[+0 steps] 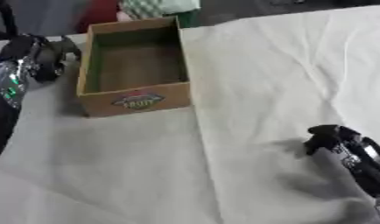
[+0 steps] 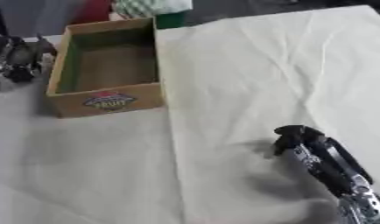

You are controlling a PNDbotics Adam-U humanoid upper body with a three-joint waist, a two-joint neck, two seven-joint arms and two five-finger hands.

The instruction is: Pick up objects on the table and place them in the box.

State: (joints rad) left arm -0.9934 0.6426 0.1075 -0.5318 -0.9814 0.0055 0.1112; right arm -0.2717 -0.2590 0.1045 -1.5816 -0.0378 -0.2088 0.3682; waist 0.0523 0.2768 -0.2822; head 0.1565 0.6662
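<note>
Right hand (image 2: 300, 136), black with silver joints, lies nearest the camera at the lower right, forearm running back toward the near right corner. Its fingers look curled in on themselves with nothing visible between them; the blur leaves some doubt.

Going left to right: left hand (image 1: 36, 54), dark and shiny, sits at the far left edge just beside the left wall of the open brown cardboard box with a printed label on its near face (image 1: 135, 101). I cannot tell whether its fingers are apart or together. The box interior shows bare as far as visible; its long axis runs near-to-far. The left hand is much the nearer to the box; the right hand is well apart from it, with the box lying far and left.

No loose object to pick shows on the cloth. Judgement: either the task is finished or the remaining items lie out of view.

Surface: wrinkled white cloth (image 1: 262, 78) covering the table. Beyond the far edge, a pale green patterned thing (image 1: 159, 6) and something red (image 1: 101, 13), indistinct.
</note>
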